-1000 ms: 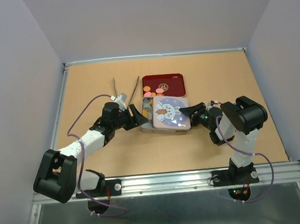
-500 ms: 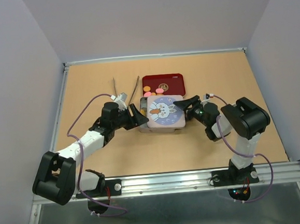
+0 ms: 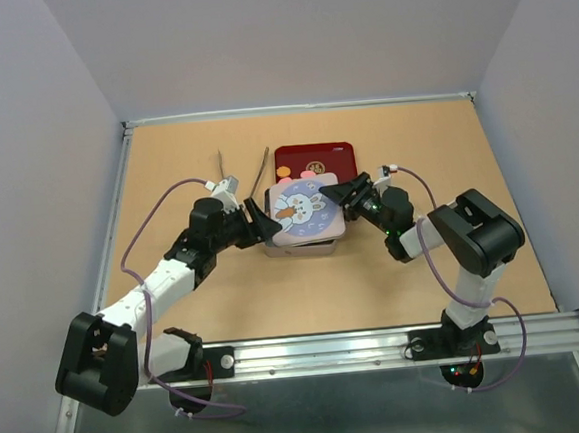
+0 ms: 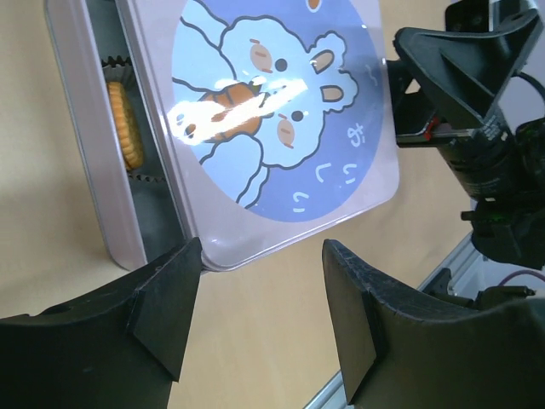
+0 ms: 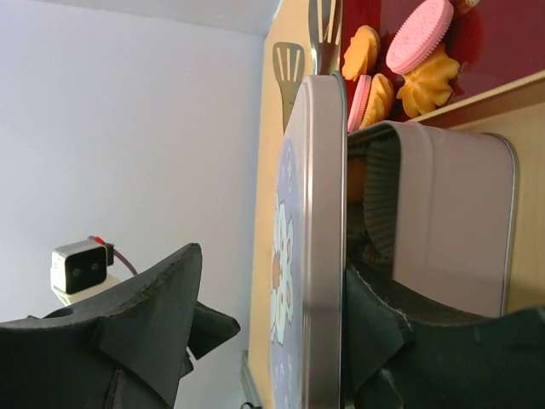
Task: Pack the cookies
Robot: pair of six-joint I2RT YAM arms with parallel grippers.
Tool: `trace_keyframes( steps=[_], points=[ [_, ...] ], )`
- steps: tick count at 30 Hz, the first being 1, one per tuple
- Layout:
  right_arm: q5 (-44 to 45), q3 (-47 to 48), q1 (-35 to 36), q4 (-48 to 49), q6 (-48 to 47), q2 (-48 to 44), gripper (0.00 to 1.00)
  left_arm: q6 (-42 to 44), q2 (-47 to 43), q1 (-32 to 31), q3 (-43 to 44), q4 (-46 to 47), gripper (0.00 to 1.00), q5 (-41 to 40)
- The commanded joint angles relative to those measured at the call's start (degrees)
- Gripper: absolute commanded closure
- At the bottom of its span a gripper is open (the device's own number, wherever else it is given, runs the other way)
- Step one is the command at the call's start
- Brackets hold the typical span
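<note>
Cookies lie on the dark red tray: an orange one and a pink one; the right wrist view shows a pink one and a yellow flower one. One yellow cookie sits in a paper cup inside the silver tin. The rabbit-print lid lies tilted and shifted over the tin. My right gripper is open around the lid's right edge, one finger under it. My left gripper is open at the tin's left corner, holding nothing.
Two metal tongs lie left of the tray; their tips show in the right wrist view. A metal rail runs along the near table edge. Walls close in on three sides.
The right gripper has moved left and away from me, and the lid has slid left and farther back over the tin, its right edge raised. The left gripper has shifted slightly farther back.
</note>
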Motion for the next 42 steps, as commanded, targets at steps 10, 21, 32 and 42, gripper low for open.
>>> trace_keyframes(
  steps=[10, 21, 32, 42],
  points=[
    [5.88, 2.57, 1.72, -16.77, -9.39, -6.99, 0.35, 6.91, -0.65, 6.59, 3.01, -5.27, 0.31, -3.39],
    [5.27, 4.32, 1.73, -21.16, -9.66, -4.01, 0.35, 7.35, 2.77, 11.00, 3.54, -3.08, 0.32, -0.40],
    [6.58, 7.13, 1.73, -29.76, -12.38, -1.63, 0.35, 7.09, 6.29, 11.08, 3.36, -1.15, 0.32, 1.44],
    [10.53, 8.10, 1.73, -38.82, -17.30, -5.23, 0.34, 7.09, 7.61, 11.00, 3.54, -0.79, 0.32, 1.44]
  ],
)
